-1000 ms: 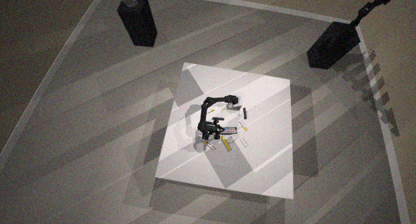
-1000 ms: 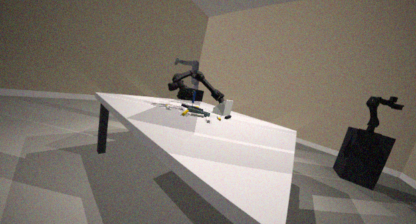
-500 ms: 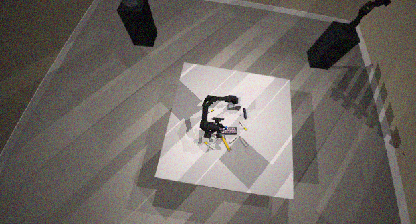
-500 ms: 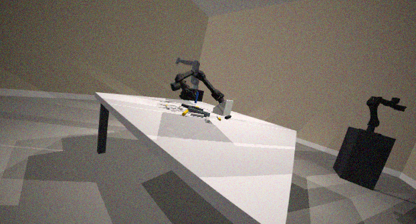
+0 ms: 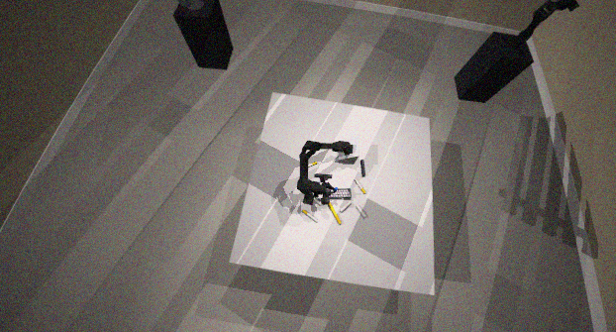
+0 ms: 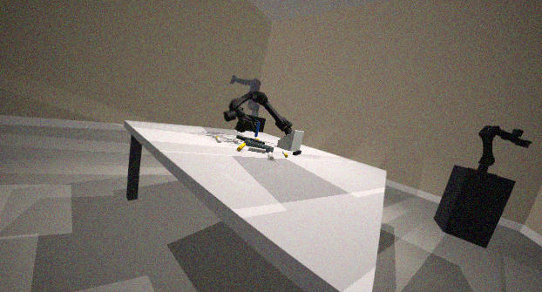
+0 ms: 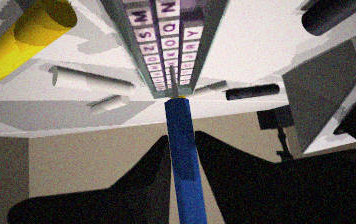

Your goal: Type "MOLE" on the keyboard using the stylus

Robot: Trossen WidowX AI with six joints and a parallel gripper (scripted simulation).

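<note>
My gripper [image 7: 181, 138] is shut on the blue stylus [image 5: 336, 188] [image 6: 257, 129] [image 7: 183, 145], which shows between its two black fingers in the wrist view. The stylus stands near upright, with its thin grey tip pointing at the keyboard. The keyboard [image 5: 341, 193] [image 6: 261, 146] [image 7: 209, 35] lies on the table with pale keys and purple letters; M, N, S, Q, O and Y can be read. In the wrist view the tip overlaps the middle line of keys, beyond the O. Whether it touches a key, and which one, I cannot tell; the small far letters are blurred.
A thick yellow cylinder [image 5: 335, 213] [image 7: 24, 45] lies beside the keyboard. White cylinders [image 7: 91, 80] [image 7: 109, 103], a black cylinder [image 5: 362, 167] and a grey wedge-shaped block [image 6: 293, 141] [image 7: 319, 90] are around it on the table [image 5: 406, 149] [image 6: 340, 231].
</note>
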